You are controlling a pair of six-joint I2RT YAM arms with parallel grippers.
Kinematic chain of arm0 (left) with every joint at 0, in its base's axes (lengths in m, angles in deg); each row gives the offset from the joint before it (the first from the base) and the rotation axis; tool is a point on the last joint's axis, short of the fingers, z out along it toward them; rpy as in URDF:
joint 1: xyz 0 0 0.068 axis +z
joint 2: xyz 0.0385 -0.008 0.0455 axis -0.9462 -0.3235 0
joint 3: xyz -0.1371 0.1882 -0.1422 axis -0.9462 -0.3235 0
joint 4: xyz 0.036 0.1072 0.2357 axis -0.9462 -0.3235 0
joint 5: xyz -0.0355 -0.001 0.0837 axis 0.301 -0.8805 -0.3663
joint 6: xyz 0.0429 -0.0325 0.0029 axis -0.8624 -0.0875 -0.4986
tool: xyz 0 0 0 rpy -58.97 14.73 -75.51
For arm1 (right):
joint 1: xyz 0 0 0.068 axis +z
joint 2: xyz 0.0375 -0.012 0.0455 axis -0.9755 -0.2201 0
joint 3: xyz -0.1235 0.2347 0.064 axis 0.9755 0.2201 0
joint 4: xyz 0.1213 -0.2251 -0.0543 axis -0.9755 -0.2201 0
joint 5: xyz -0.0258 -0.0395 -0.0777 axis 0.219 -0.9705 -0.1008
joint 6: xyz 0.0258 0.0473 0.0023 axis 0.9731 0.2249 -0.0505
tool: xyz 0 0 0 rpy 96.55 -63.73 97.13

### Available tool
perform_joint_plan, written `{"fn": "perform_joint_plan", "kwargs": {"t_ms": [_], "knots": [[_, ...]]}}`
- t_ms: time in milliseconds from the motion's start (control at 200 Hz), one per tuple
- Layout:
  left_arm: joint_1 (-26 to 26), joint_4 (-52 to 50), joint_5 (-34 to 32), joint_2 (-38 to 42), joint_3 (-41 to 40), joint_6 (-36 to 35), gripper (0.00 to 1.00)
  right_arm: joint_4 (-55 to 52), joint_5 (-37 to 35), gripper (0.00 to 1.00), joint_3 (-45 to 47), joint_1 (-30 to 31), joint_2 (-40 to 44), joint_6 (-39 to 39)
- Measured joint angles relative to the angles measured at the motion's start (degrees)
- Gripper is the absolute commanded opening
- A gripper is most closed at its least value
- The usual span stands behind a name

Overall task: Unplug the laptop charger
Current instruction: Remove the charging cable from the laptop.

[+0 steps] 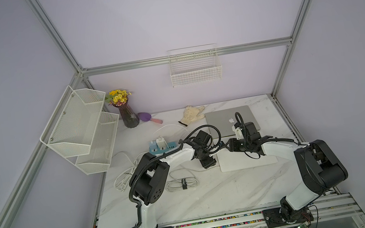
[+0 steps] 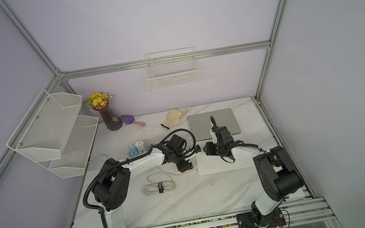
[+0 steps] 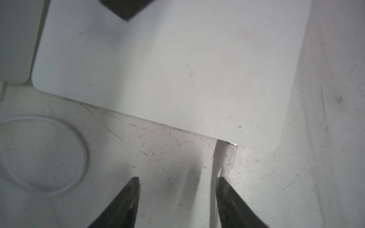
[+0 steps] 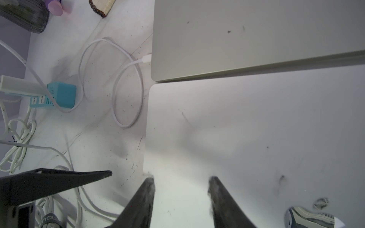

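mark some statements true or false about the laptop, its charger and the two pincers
1. The laptop lid is closed. True.
2. The charger plug is out of the laptop. False: it sits in the laptop's side.
3. The left pincer grips a cable. False: it is open and holds nothing.
4. The right pincer hangs open above the white pad. True.
5. A vase of yellow flowers stands at the back of the table. True.
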Motion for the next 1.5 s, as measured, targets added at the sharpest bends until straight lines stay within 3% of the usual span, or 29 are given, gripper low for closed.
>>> {"fn": "perform_joint_plan", "kwargs": {"t_ms": [435, 795, 985, 1055, 1175, 1495], "knots": [[-0.5, 1.9, 4.8, 7.2, -5.3, 0.1, 0.60, -0.3, -0.6, 0.50, -0.4, 0.9, -1.5, 0.9], [-1.9, 4.9, 4.1, 3.2, -8.5, 0.0, 0.56, -15.1, -15.6, 0.56, -12.3, 9.4, -5.9, 2.7], [-1.9, 7.8, 3.0, 3.2, -9.4, 0.0, 0.27, -19.5, -19.5, 0.57, -16.9, 10.8, -10.3, 4.2], [-1.9, 7.9, 2.7, 3.2, -9.4, -0.4, 0.16, -20.8, -19.8, 0.72, -17.5, 11.0, -11.5, 4.3], [-1.9, 7.6, 2.8, 3.2, -9.4, -0.7, 0.00, -23.2, -19.2, 0.73, -20.9, 12.2, -13.7, 4.3], [-2.3, 10.0, 2.8, 4.0, -11.3, -0.7, 0.00, -25.8, -18.9, 0.76, -27.0, 14.6, -18.5, 4.6]]}}
